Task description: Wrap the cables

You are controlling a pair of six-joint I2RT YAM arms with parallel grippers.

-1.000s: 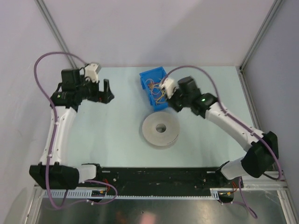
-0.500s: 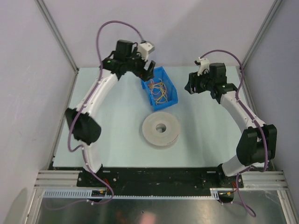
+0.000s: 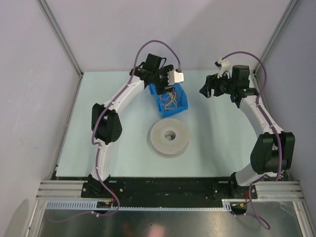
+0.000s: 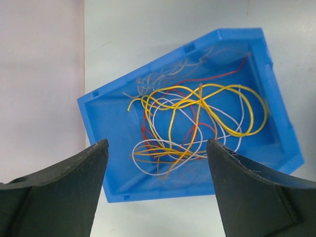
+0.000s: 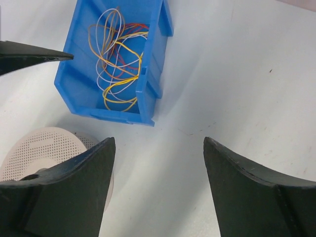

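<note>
Tabletop (image 3: 222,148): pale mint green, matte, evenly lit. Walls (image 3: 168,29): plain pale lilac panels along far, left and right edges. Frame posts (image 3: 60,38): aluminium, slanting up from both far corners. Near edge: black rail (image 3: 168,186), then bare metal sheet (image 3: 187,224).

No text, label, brand, number or sign could be read in any of the views.
</note>
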